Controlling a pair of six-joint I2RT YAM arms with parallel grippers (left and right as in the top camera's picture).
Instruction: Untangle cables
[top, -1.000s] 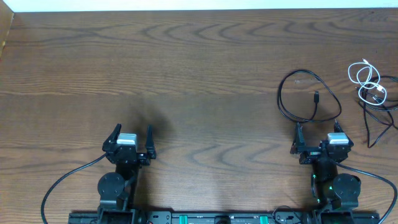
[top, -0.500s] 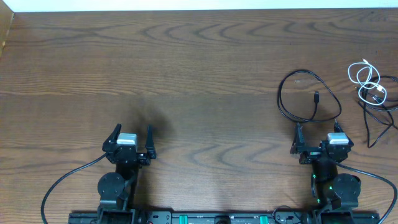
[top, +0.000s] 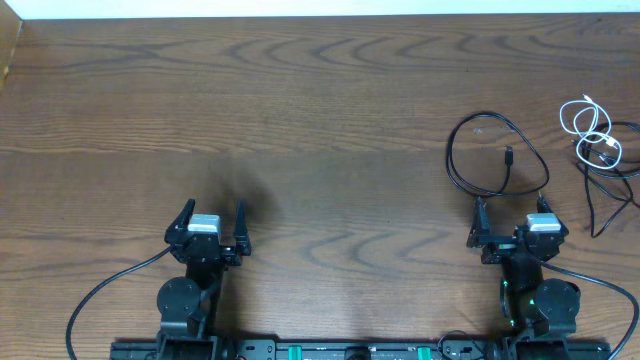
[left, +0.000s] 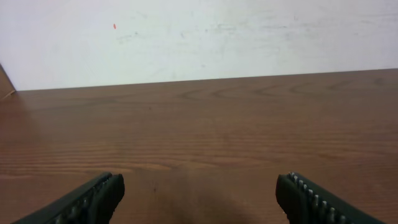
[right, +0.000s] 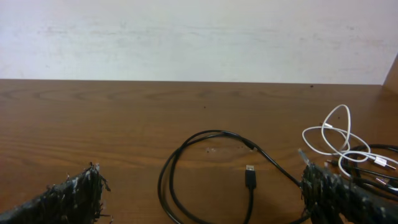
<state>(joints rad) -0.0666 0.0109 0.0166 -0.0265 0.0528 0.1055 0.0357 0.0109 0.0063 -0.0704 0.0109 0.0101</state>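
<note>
One black cable (top: 508, 156) lies in a loose loop at the right of the table, its plug end (right: 250, 177) inside the loop. Further right, a white cable (top: 607, 143) is coiled in small loops and overlaps a second black cable (top: 590, 195) by the table's right edge. The white cable (right: 347, 127) shows again at the right of the right wrist view. My right gripper (top: 511, 207) is open just near of the black loop, whose near part lies just beyond its fingertips (right: 200, 177). My left gripper (top: 212, 215) is open over bare wood (left: 199, 183), far from the cables.
Thick black arm cables (top: 100, 290) curve from both grippers outward to the near edge, beside the mounting rail (top: 350, 350). A white wall (left: 199, 37) stands behind the table's far edge. The cables lie close to the right edge.
</note>
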